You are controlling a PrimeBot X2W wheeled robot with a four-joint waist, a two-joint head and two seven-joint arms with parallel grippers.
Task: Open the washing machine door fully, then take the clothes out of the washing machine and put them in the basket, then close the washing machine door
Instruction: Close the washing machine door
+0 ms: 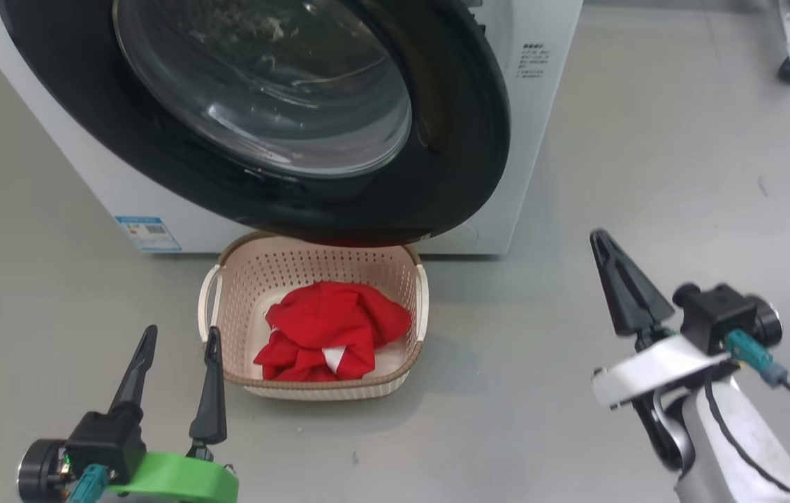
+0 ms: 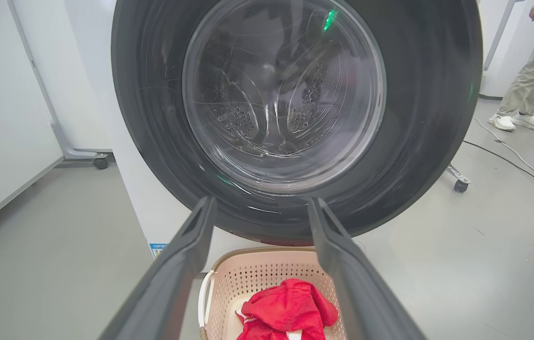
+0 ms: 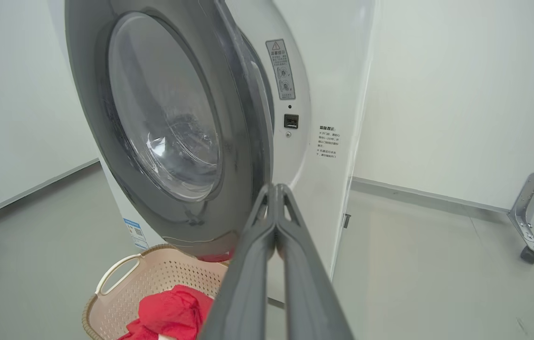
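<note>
Head view: clothes lie in the basket, which sits on the floor directly under the washing machine door. That gives a short drop from the drum, so the spot makes sense. The door stands ajar, angled partway out from the washing machine. Right wrist view shows a gap on the latch side, so it isn't latched.

Left fingers are spread wide and empty, just beside the basket's left handle. Right fingers are pressed together, holding nothing, well apart from the door on its free-edge side. My read: closed tips make a stiff pusher.

Unloading looks done; closing the door is the step in hand. There's a thin red strip under the door's bottom edge, cloth or reflection, can't tell.
</note>
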